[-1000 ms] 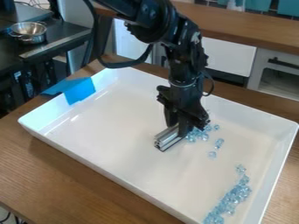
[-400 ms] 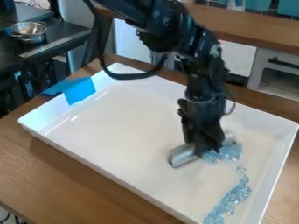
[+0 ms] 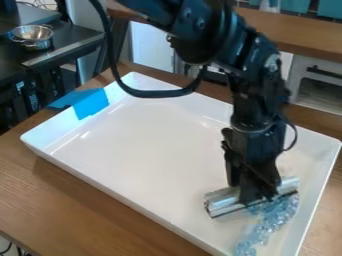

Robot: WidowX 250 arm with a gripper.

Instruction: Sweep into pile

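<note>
one tray [image 3: 133,155], one metal bar [image 3: 222,201], beads [image 3: 272,224] too bunched to count, and the arm [image 3: 252,107] slants from up top, gripper [image 3: 259,196] downward, clamped on the bar!

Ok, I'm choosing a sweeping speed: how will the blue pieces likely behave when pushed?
The blue pieces look small and separate, so they would probably spread rather than move as one. Being glossy, they may slide easily over the smooth-looking white tray.

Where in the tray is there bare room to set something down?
Free: the tray floor between the blue tape and the metal bar. Crowded: the tray's lower-right part in view, where bar, end effector and blue crystals bunch together.
</note>
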